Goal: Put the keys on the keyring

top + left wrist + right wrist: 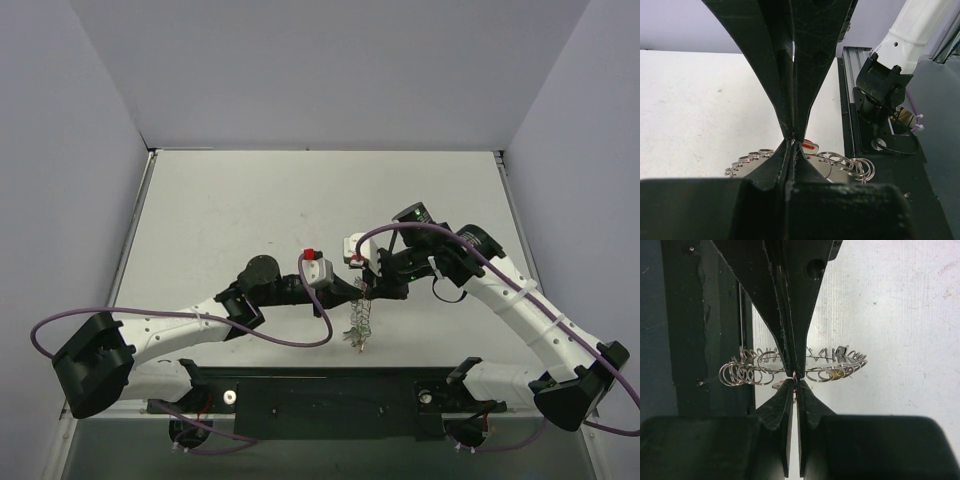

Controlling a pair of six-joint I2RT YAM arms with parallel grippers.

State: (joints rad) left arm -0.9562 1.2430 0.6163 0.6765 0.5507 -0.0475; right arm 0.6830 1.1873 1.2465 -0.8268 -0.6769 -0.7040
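I see left gripper (345,288) and right gripper (372,284) tip to tip, both pinched on keyring (360,325) dangling between, black base rail (330,395) just near-side, table (300,200) far half open, arms blocking both flanks

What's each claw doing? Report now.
Left claw: closed by the keyring; what it pinches cannot be told.
Right claw: closed on the keyring.
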